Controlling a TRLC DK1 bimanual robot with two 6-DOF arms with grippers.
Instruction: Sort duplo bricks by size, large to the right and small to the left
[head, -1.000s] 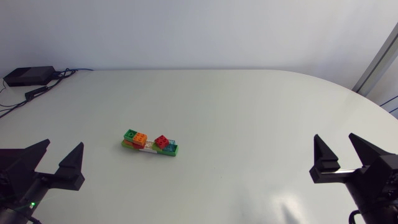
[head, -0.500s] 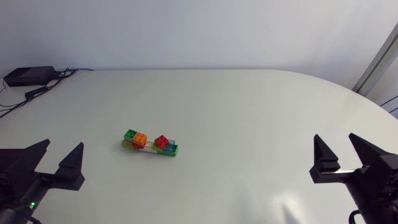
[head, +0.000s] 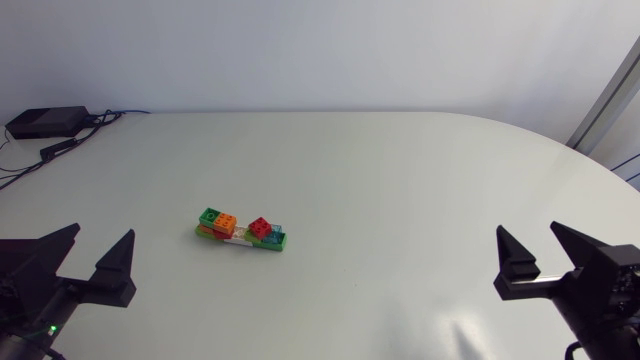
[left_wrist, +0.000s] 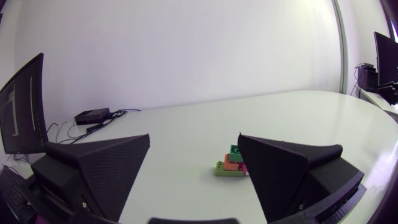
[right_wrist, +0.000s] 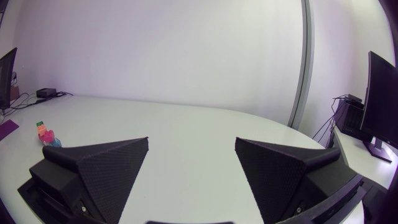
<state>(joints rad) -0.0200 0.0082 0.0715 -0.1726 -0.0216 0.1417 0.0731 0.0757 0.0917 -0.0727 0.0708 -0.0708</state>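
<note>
While both arms sit low along the near edge of the surface in the head view, only their last links and tools show. The left gripper comes in at the near left corner, its two wedge fingers aimed toward the far edge and spread wide with nothing between them. The right gripper comes in at the near right corner in the same pose, fingers wide apart and bare. The duplo bricks lie joined in one cluster left of the middle, well apart from both tools and nearer the left one. A green brick and an orange brick stand side by side at its left end. A red brick and a teal brick sit toward its right end on a green base piece. A black box with cables rests at the far left corner. From the left wrist the arm looks level across the surface; the left gripper gapes and grips nothing, and the duplo bricks lie ahead, partly hidden behind one finger. From the right wrist the arm is likewise level, the right gripper spread wide and holding nothing, with the duplo bricks far ahead and off to one side of its fingers.
</note>
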